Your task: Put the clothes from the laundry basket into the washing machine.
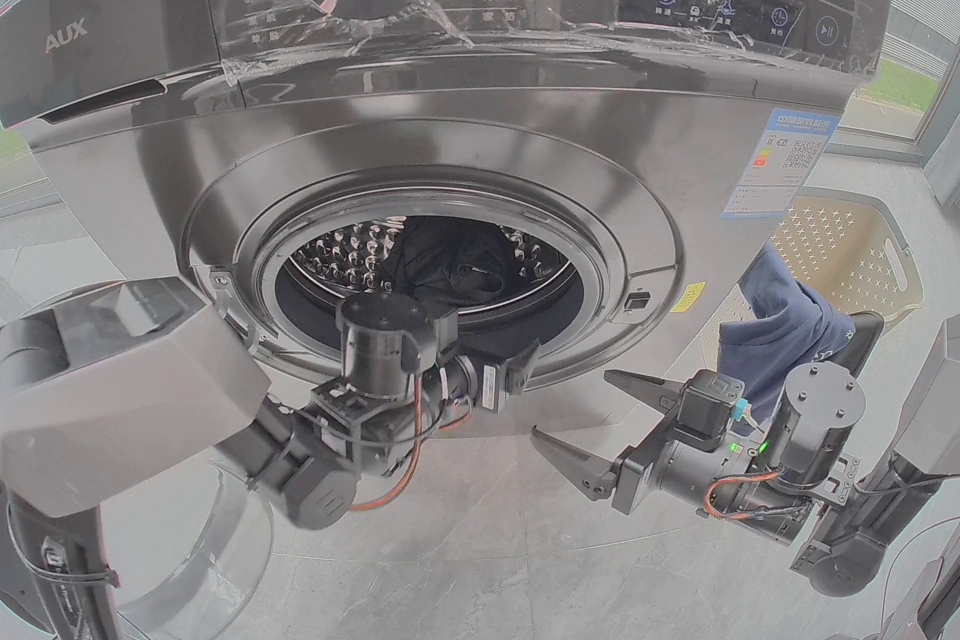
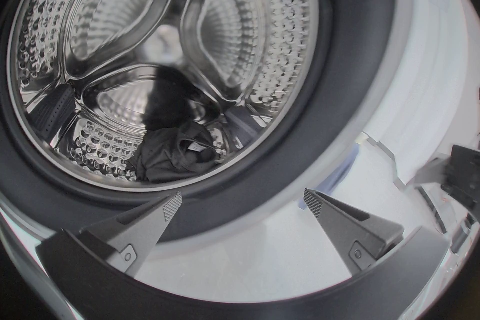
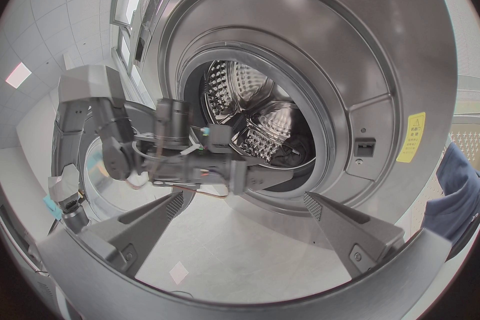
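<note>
The washing machine (image 1: 450, 122) stands with its door open. A dark garment (image 1: 450, 257) lies in the drum, seen low in it (image 2: 172, 153) from the left wrist. My left gripper (image 2: 239, 196) is open and empty just in front of the drum's lower rim (image 1: 515, 369). My right gripper (image 1: 572, 404) is open and empty too, lower and to the right, above the floor. Behind the right arm a blue garment (image 1: 780, 332) hangs over the edge of the cream laundry basket (image 1: 860, 252). The right wrist view shows the left gripper (image 3: 270, 178) at the drum mouth and the blue garment (image 3: 457, 196).
The open glass door (image 1: 230, 522) hangs at the lower left, under my left arm. Grey tiled floor (image 1: 520, 552) lies free in front of the machine. The grey rubber seal (image 2: 320, 101) rings the drum opening.
</note>
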Motion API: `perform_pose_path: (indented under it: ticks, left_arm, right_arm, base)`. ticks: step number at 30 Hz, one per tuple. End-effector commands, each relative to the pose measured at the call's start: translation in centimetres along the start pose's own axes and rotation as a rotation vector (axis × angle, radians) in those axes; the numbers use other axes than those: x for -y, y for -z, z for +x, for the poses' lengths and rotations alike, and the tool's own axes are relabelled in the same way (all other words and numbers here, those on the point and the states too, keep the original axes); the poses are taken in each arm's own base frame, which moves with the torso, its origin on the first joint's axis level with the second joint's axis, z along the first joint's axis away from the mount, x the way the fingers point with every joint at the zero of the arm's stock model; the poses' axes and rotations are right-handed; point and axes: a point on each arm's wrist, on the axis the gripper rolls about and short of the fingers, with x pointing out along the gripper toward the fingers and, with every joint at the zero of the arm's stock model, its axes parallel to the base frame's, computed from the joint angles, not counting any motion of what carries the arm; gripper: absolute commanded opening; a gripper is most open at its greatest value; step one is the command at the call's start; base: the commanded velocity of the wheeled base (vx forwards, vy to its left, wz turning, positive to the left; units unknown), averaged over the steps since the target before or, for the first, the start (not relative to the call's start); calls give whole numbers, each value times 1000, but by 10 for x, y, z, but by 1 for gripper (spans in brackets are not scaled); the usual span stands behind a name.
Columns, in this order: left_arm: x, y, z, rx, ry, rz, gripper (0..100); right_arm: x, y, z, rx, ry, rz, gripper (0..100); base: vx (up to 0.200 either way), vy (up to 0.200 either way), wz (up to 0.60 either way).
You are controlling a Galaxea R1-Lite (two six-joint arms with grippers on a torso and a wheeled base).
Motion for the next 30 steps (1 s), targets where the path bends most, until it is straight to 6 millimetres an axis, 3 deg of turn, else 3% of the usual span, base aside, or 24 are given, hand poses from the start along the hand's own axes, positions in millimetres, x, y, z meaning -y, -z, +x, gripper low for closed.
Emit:
perform_pose_path:
  ticks: [1, 10, 16, 22, 30]
  left_arm:
    - [35, -24, -102, 96, 193, 19, 100]
    - [19, -40, -167, 168, 190, -9, 100]
    - [-2, -41, -209, 203, 140, -65, 100]
    - [-15, -37, -248, 248, 81, -62, 100]
    - [-34, -26, -279, 283, 5, -29, 100]
  right_arm:
    - [-3, -8, -31, 3, -10, -3, 100]
    - [2, -36, -66, 119, 103, 2, 100]
    - [19, -35, -92, 113, 222, 17, 100]
    - [21, -33, -115, 116, 264, 19, 100]
    - [23, -40, -141, 130, 348, 22, 100]
  base:
    - [0, 0, 0]
    - [0, 0, 0]
    - [0, 0, 0]
    - [-200, 0, 0]
    - [-200, 0, 0]
